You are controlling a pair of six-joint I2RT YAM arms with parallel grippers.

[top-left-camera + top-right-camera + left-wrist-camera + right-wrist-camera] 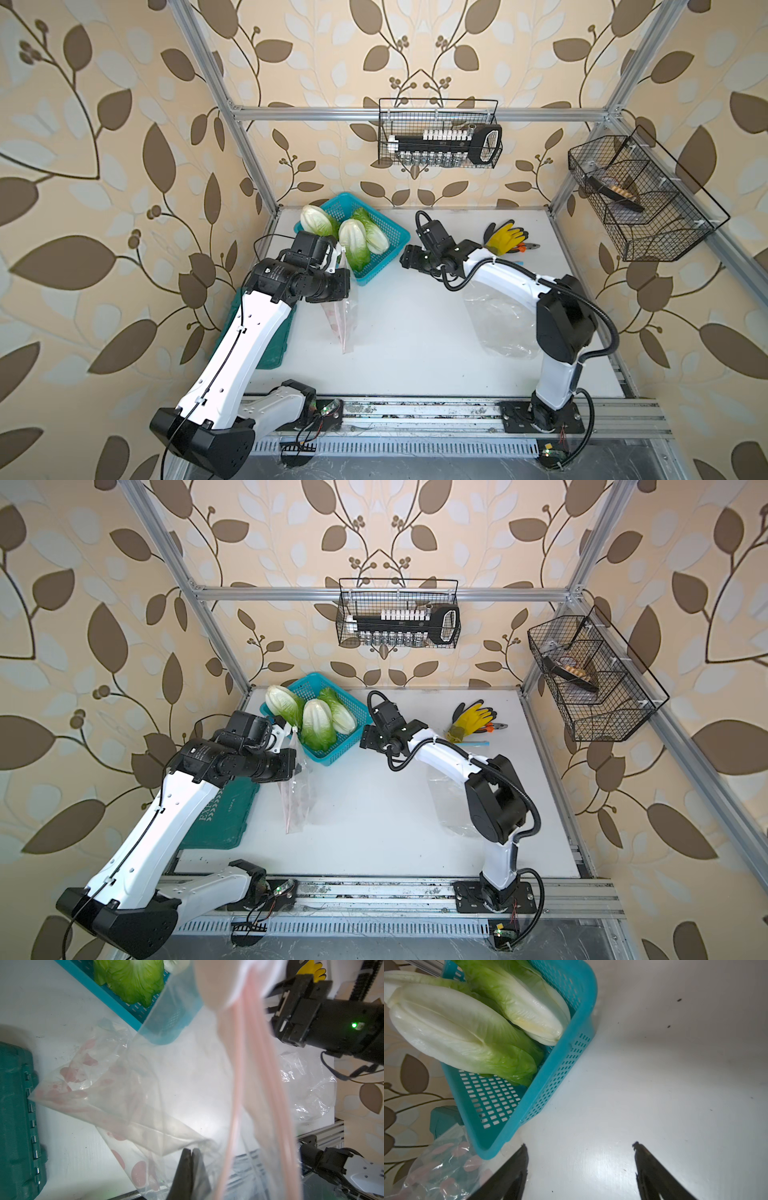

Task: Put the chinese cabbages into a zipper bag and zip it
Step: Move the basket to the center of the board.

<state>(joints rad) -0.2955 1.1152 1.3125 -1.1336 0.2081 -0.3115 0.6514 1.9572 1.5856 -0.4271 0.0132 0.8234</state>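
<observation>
- Cabbages (352, 245): three heads show in both top views, lying in the basket (395, 228) at the far left corner of the worktop (415, 332). Whether another head lies under them cannot be told.
- Bag (343, 324): it hangs from its upper rim just beside the near corner of the basket, with its lower end resting on the worktop. It is empty.
- Left gripper (192, 1153): the jaws are pressed together on the bag's film near the pink zipper strip, holding the bag up.
- Right gripper (580, 1145): the jaws are spread wide and hold nothing. It hovers low over bare worktop, just beside the basket's right wall.
- A second sheet of clear plastic (498, 328) lies near the right edge, under the right arm, and is not involved.
- Done: the bag is lifted and presented next to the basket.
- Left, as judged: every cabbage must be taken from the basket and put through the bag mouth, and the zipper must then be closed.
- Progress: early; no head is bagged yet.
- Caution: the bag is held at one point only, so its mouth hangs narrow. It may need spreading before a head fits.
</observation>
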